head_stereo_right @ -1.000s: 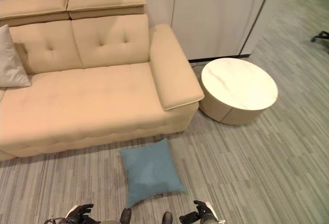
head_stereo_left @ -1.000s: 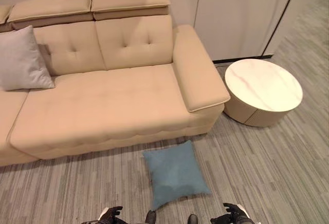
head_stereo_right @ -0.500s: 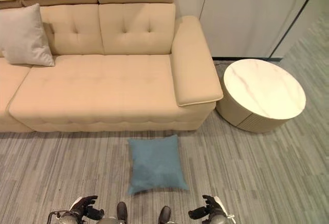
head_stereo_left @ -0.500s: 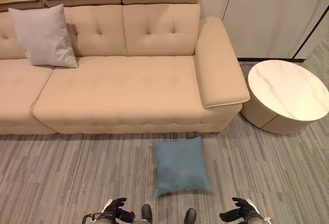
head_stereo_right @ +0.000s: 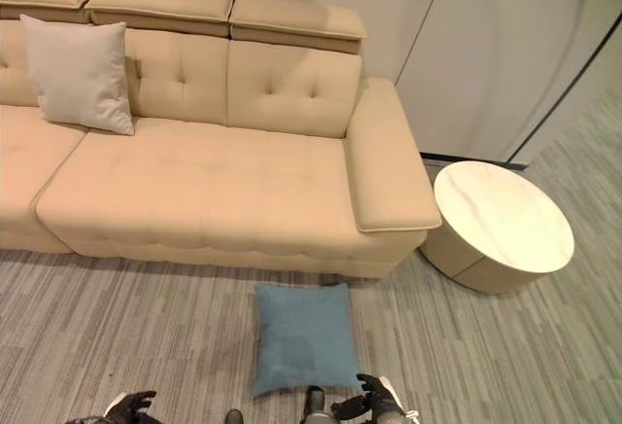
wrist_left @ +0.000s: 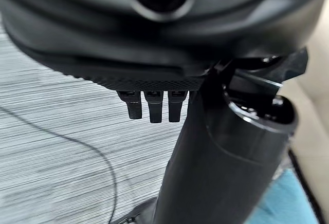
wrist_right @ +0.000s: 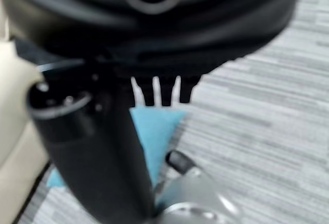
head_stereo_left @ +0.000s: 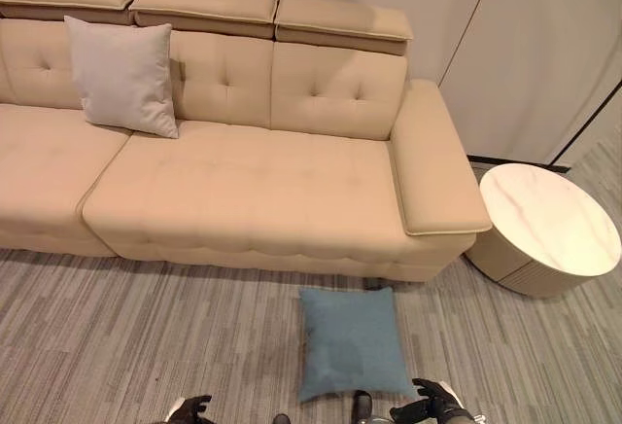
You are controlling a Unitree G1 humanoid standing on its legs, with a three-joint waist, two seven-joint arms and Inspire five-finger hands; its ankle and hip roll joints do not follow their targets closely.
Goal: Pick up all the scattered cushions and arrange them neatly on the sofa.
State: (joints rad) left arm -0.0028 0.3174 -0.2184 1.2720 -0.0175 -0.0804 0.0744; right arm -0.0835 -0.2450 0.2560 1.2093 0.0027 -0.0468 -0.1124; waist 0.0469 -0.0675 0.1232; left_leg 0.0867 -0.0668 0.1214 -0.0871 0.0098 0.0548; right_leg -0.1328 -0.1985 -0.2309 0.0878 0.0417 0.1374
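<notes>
A blue cushion [head_stereo_left: 352, 342] lies flat on the carpet floor [head_stereo_left: 117, 336] at lower centre, just in front of the beige sofa [head_stereo_left: 253, 191]. A grey cushion [head_stereo_left: 122, 76] leans upright against the backrest, upper left. Left hand [head_stereo_left: 190, 409] and right hand [head_stereo_left: 433, 403], at the bottom edge, hang relaxed and empty.

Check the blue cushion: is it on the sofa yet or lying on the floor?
On the floor. The blue cushion lies flat on the carpet in front of the sofa, untouched by either hand.

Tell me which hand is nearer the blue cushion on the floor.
Right. The right hand sits just off the blue cushion's near right corner; the left hand hangs well off to its left.
</notes>
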